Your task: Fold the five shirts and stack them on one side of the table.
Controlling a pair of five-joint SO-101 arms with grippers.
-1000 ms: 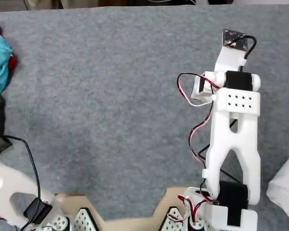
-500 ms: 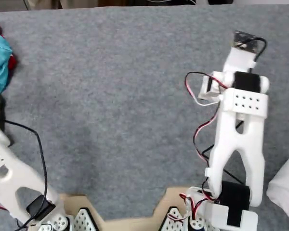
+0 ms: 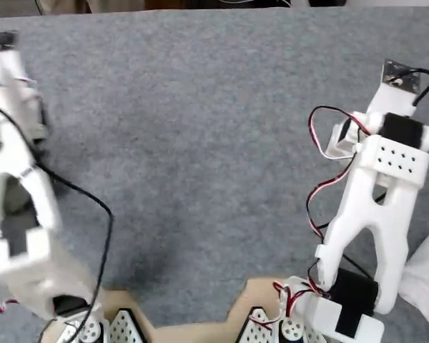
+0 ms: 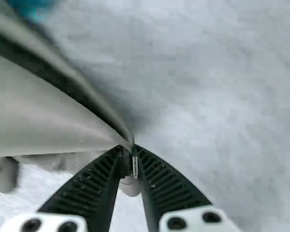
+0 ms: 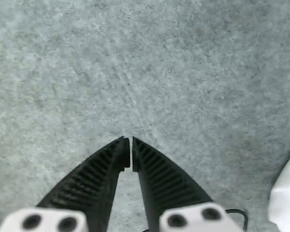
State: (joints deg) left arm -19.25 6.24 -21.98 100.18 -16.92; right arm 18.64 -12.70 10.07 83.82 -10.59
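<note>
left gripper holds olive-green shirt at left edge of mat (image 3: 200, 143)

left gripper (image 4: 131, 162): jaws closed, pinching a fold of the olive-green shirt (image 4: 38, 121), which stretches away from the tips. right gripper (image 5: 130, 145): jaws closed, empty, over bare mat, well apart from it. white shirt (image 3: 427, 275) lies just beside that arm.

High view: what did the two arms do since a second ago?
The left arm swung from the near corner up along the table's left edge. Its fingers now pinch olive-green cloth. The right arm shifted toward the right edge, shut and empty. The white cloth stayed put.
</note>
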